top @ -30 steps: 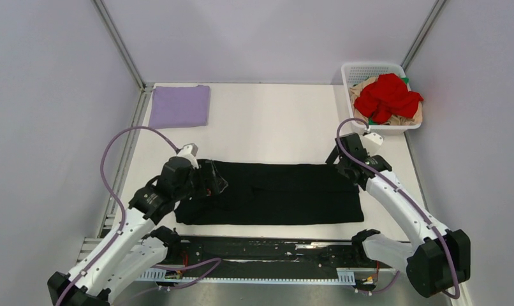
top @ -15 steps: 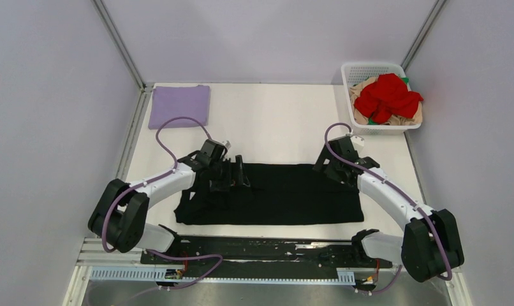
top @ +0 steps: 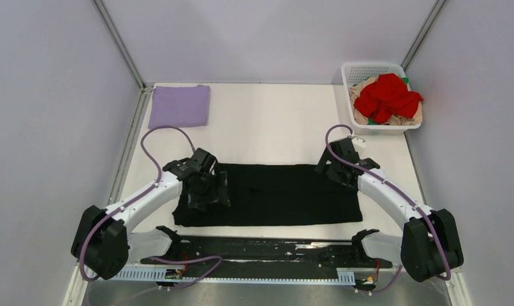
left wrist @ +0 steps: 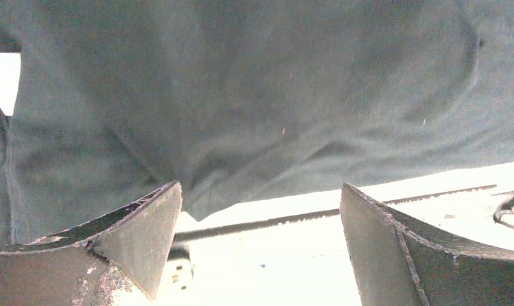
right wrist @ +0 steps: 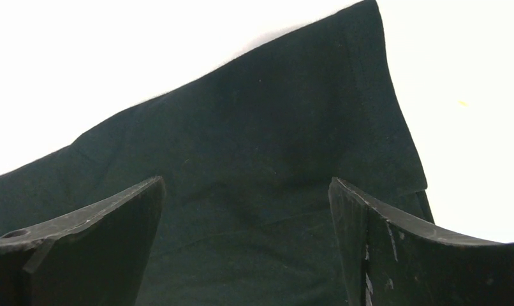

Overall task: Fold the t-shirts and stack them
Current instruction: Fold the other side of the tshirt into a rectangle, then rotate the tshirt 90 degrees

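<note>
A large black t-shirt (top: 273, 194) lies folded into a wide band across the middle of the table. My left gripper (top: 206, 194) is open over its left end; in the left wrist view the black cloth (left wrist: 254, 95) fills the top and my open gripper (left wrist: 261, 210) holds nothing. My right gripper (top: 334, 171) is open over the shirt's far right corner; the right wrist view shows black cloth (right wrist: 254, 166) between the open gripper (right wrist: 245, 204). A folded lavender t-shirt (top: 180, 106) lies at the far left. Red (top: 387, 95), tan and green t-shirts sit in the basket.
A white mesh basket (top: 369, 69) stands at the far right corner. Metal frame posts rise at the back corners. The black rail (top: 267, 248) with the arm bases runs along the near edge.
My left gripper has come down over the shirt's left end. My right gripper has come down a little over the far right corner.
</note>
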Controlling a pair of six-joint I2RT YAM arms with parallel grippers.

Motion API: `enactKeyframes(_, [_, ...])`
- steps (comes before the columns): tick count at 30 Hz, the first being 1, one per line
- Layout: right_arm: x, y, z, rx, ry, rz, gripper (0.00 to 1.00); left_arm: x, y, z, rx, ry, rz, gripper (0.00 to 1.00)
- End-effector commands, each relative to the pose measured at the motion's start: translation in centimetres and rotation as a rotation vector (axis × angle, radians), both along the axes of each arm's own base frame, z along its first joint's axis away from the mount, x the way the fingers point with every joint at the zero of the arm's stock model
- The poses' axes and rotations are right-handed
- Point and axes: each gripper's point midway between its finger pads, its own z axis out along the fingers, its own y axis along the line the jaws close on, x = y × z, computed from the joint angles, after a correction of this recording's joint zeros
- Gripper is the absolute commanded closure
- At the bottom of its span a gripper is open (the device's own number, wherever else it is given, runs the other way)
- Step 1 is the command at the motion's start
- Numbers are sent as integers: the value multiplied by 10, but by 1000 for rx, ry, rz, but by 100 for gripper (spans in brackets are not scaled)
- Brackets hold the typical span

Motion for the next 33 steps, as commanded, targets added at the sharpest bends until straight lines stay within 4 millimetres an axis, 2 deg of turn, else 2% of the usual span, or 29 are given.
enactKeyframes(1, [8, -5, 3, -18, -35, -5, 0, -39, 14, 12, 2, 86, 28, 0])
enactKeyframes(4, [13, 0, 8, -8, -53, 20, 0, -31, 12, 22, -19, 32, 78, 0])
enactKeyframes(6, [18, 7, 12, 11, -71, 60, 0, -6, 0, 36, -81, -76, 95, 0])
enactKeyframes(8, [23, 13, 15, 29, -82, 85, 0, 14, -12, 60, -142, -155, 53, 0])
enactKeyframes(9, [26, 16, 16, 36, -83, 92, 0, 31, -17, 81, -170, -210, 41, 0])
enactKeyframes(10, [30, 19, 17, 46, -89, 104, 0, 36, -17, 89, -163, -234, 0, 0])
enactKeyframes(11, [33, 23, 16, 55, -91, 119, 0, 50, -19, 105, -165, -272, -5, 0])
enactKeyframes(13, [39, 27, 15, 65, -89, 130, 0, 67, -13, 111, -114, -294, 26, 0])
enactKeyframes(14, [41, 28, 13, 67, -88, 120, 0, 74, -17, 111, -125, -306, 38, 0])
enactKeyframes(16, [45, 30, 7, 77, -88, 113, 0, 82, -29, 95, -168, -271, 72, 0])
enactKeyframes(17, [46, 30, 3, 81, -85, 113, 0, 76, -34, 76, -189, -204, 96, 0])
enactKeyframes(18, [46, 30, -2, 85, -76, 113, 0, 82, -40, 70, -221, -212, 111, 0])
enactKeyframes(19, [45, 29, -7, 89, -64, 113, 0, 73, -41, 48, -237, -137, 145, 0])
enactKeyframes(20, [45, 30, -10, 101, -58, 116, 0, 82, -48, 43, -280, -166, 159, 0])
enactKeyframes(21, [44, 30, -15, 114, -47, 118, 0, 74, -45, 19, -277, -104, 212, 0])
enactKeyframes(22, [44, 31, -18, 132, -39, 122, 0, 84, -50, 17, -313, -139, 229, 0])
enactKeyframes(23, [43, 33, -21, 149, -30, 128, 0, 80, -47, -3, -311, -90, 272, 0])
enactKeyframes(24, [42, 34, -24, 164, -23, 134, 0, 90, -50, -6, -335, -114, 288, 0])
enactKeyframes(25, [41, 35, -26, 176, -18, 140, 0, 91, -47, -20, -322, -78, 325, 0])
enactKeyframes(28, [35, 36, -36, 182, 9, 153, 0, 123, -43, -39, -300, -83, 386, 0])
enactKeyframes(29, [30, 40, -39, 196, 27, 172, 0, 136, -36, -43, -283, -95, 414, 0])
enactKeyframes(30, [25, 40, -43, 198, 43, 185, 0, 156, -32, -47, -273, -92, 442, 0])
enactKeyframes(31, [20, 39, -47, 196, 58, 188, 0, 165, -28, -51, -260, -83, 447, 0])
enactKeyframes(32, [14, 38, -50, 197, 75, 188, 0, 189, -23, -53, -257, -91, 470, 0])
enactKeyframes(33, [8, 39, -52, 207, 89, 194, 0, 199, -20, -57, -245, -89, 473, 0])
